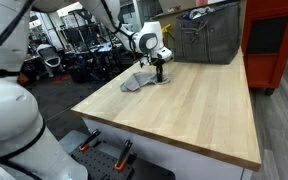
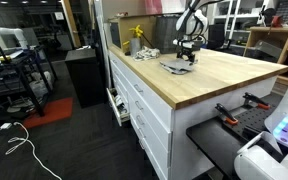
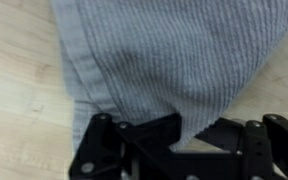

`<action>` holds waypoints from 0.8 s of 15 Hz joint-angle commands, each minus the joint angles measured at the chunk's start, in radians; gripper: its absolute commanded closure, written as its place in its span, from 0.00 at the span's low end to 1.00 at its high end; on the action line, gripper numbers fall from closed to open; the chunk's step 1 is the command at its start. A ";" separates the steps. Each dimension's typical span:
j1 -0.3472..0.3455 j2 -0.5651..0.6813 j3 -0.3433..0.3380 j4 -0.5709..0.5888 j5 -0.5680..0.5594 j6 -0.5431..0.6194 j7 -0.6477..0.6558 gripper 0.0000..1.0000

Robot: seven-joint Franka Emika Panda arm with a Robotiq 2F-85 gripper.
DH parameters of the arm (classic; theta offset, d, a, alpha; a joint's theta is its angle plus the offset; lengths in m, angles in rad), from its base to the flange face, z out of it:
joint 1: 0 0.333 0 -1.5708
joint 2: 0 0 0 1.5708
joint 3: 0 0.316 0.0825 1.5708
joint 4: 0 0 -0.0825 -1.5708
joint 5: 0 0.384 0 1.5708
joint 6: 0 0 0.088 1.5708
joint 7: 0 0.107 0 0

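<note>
Finds the gripper (image 1: 161, 72) pointed straight down at a grey ribbed towel (image 1: 139, 82), low over it in both exterior views. Places the towel rumpled on the wooden table (image 1: 184, 115), toward the far end, not far from a grey fabric bin (image 1: 209, 40). Meets the towel at its side nearer the bin. From the wrist view, sees the cloth filling most of the frame, one fold running down between the black fingers (image 3: 159, 135). Looks like a pinch on that fold, yet cannot tell through the blur whether clamped on cloth or merely standing close about it.
</note>
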State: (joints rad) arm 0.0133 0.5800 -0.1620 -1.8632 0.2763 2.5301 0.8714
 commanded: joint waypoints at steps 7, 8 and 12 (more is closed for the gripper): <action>-0.100 -0.317 -0.022 -0.298 -0.089 -0.200 -0.386 0.07; -0.102 -0.357 -0.040 -0.330 -0.115 -0.197 -0.386 0.00; -0.121 -0.540 -0.088 -0.474 -0.224 -0.191 -0.379 0.00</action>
State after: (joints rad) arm -0.0901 0.2097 -0.2321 -2.1977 0.1167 2.3463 0.5090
